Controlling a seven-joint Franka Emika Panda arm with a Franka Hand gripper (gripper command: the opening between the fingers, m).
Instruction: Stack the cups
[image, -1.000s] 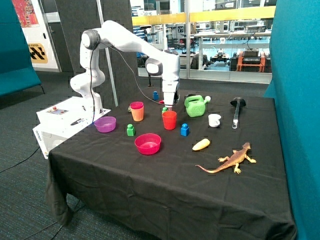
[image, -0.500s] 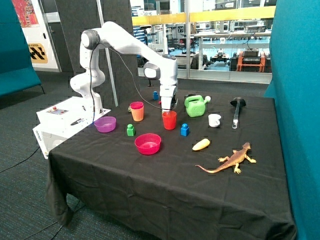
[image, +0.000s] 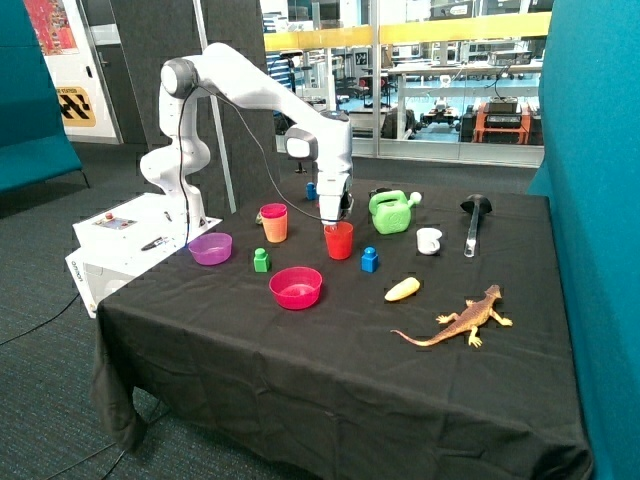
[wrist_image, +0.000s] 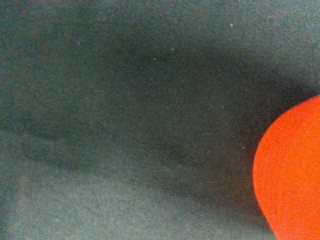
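Red-orange plastic is what your gripper (image: 333, 219) sits at: in the outside view it hangs right at the rim of the red-orange cup (image: 339, 240), near the middle of the frame. You cannot tell from either view whether it grips the rim. The wrist view gives you only black cloth and a curved edge of that red-orange cup (wrist_image: 292, 175) at the lower right of its frame; nothing else on the table shows there.

The outside view fills in the rest. Left of the red-orange cup, well apart, stands an orange cup (image: 274, 228) with a magenta-pink cup (image: 273, 212) nested in it, so you have two stacked and the third standing alone. Just right of the red-orange cup sits a blue block (image: 370, 260), with a green watering can (image: 392, 212) behind it. A red bowl (image: 296, 287) lies in front, on the black tablecloth (image: 330, 370).
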